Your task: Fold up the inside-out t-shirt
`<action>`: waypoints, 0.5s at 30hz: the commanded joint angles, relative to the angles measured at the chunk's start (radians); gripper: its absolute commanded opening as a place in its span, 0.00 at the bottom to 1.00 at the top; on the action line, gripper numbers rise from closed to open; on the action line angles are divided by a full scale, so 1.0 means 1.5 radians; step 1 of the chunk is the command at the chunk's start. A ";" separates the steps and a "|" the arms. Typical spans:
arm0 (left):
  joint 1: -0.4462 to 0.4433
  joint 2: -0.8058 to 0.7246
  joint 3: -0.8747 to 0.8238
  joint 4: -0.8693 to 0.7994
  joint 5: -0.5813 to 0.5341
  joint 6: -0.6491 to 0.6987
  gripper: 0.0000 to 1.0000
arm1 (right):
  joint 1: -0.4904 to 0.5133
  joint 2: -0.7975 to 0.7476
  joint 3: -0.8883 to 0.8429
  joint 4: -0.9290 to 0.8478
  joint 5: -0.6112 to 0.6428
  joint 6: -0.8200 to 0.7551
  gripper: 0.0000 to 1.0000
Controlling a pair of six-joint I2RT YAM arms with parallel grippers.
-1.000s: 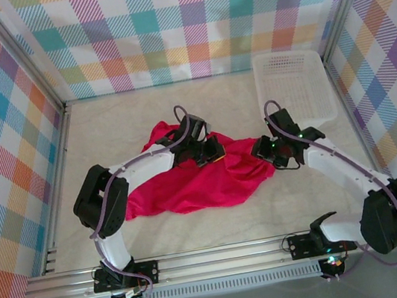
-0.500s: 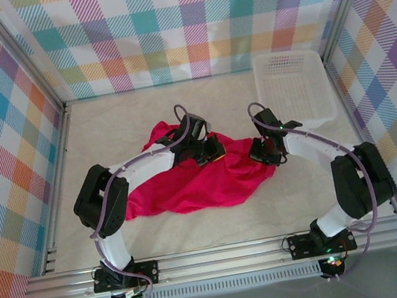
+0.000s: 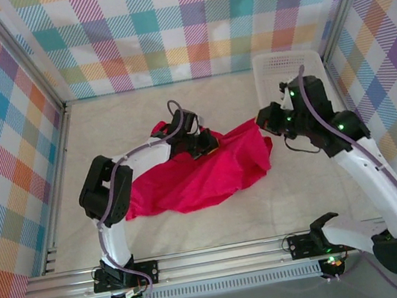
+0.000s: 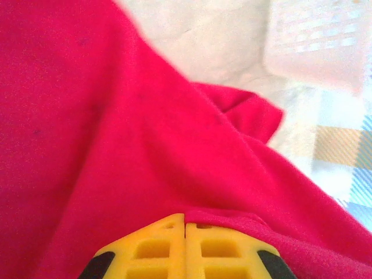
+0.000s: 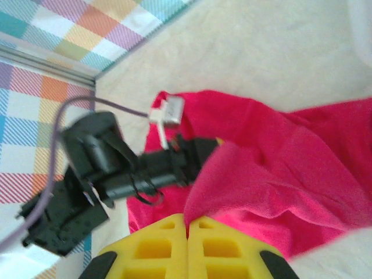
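On table (image 3: 196,229) | one t-shirt (image 3: 203,178) | one basket (image 3: 288,54) | left tool (image 3: 211,145), right tool (image 3: 262,121) clenching it

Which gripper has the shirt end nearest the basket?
The right gripper, shut on the shirt's right corner just beside the basket. The left gripper pinches the shirt nearer its middle, farther from the basket.

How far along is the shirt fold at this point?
Done: nothing folded yet; the t-shirt lies bunched on the table. In hand: left end effector and right end effector are both shut on its fabric. Left: spreading it flat and every fold.
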 commanded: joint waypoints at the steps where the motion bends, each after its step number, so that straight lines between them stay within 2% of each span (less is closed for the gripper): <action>1: 0.016 -0.006 -0.026 -0.048 -0.046 0.006 0.00 | -0.019 -0.006 -0.038 0.014 0.010 -0.002 0.00; 4: 0.016 -0.039 -0.022 -0.077 -0.059 0.022 0.00 | -0.021 0.014 -0.097 0.054 -0.003 0.007 0.00; 5: 0.017 -0.052 -0.016 -0.101 -0.066 0.032 0.08 | -0.021 0.025 -0.110 0.064 0.003 0.005 0.00; 7: 0.022 -0.081 -0.001 -0.178 -0.100 0.060 0.34 | -0.021 0.046 -0.125 0.072 0.027 -0.003 0.00; 8: 0.027 -0.104 0.004 -0.223 -0.139 0.075 0.46 | -0.022 0.058 -0.127 0.068 0.041 -0.010 0.00; 9: 0.033 -0.127 0.005 -0.272 -0.179 0.092 0.53 | -0.022 0.065 -0.125 0.061 0.055 -0.015 0.00; 12: 0.058 -0.199 -0.015 -0.396 -0.311 0.128 0.60 | -0.024 0.067 -0.118 0.038 0.105 -0.030 0.00; 15: 0.104 -0.269 -0.092 -0.457 -0.373 0.134 0.59 | -0.037 0.057 -0.117 0.040 0.113 -0.037 0.00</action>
